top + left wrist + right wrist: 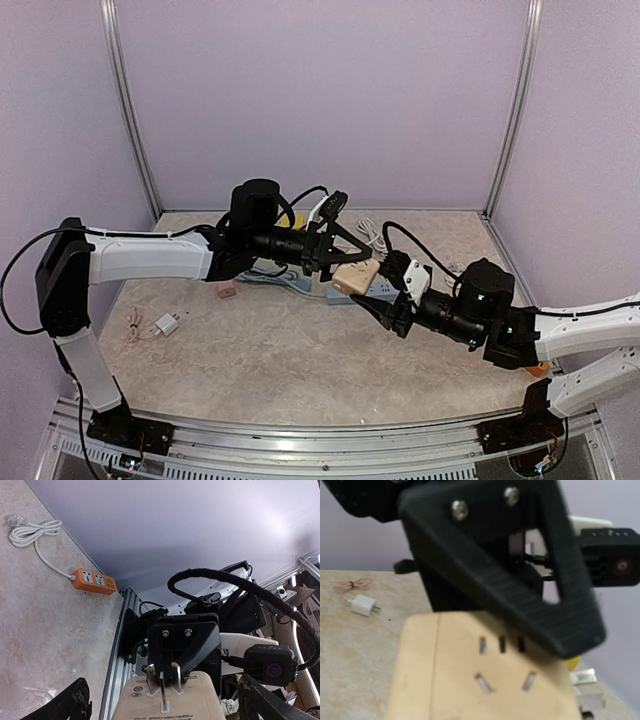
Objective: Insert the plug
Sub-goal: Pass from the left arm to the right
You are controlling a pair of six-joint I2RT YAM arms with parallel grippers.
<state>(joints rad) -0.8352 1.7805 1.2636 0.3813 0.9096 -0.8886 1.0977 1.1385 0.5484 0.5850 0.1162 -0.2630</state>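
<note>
A beige cube adapter [355, 277] hangs in the air between my two grippers. In the left wrist view its face with three metal prongs [162, 682] points at the camera. In the right wrist view its socket face [450, 680] fills the bottom and hides my own fingers. My right gripper [385, 312] seems shut on the adapter; one of its fingers [195, 640] shows behind the prongs. My left gripper [350, 255] is open, with its fingers [75, 700] spread on either side of the adapter with gaps. One left finger [520, 595] crosses above the adapter's far edge.
An orange power strip [93, 581] with a coiled white cord [30, 530] lies by the table's near rail. A light blue strip [280, 278] lies under the left arm. A white charger [165, 325] and a small pink piece [227, 292] lie on the left.
</note>
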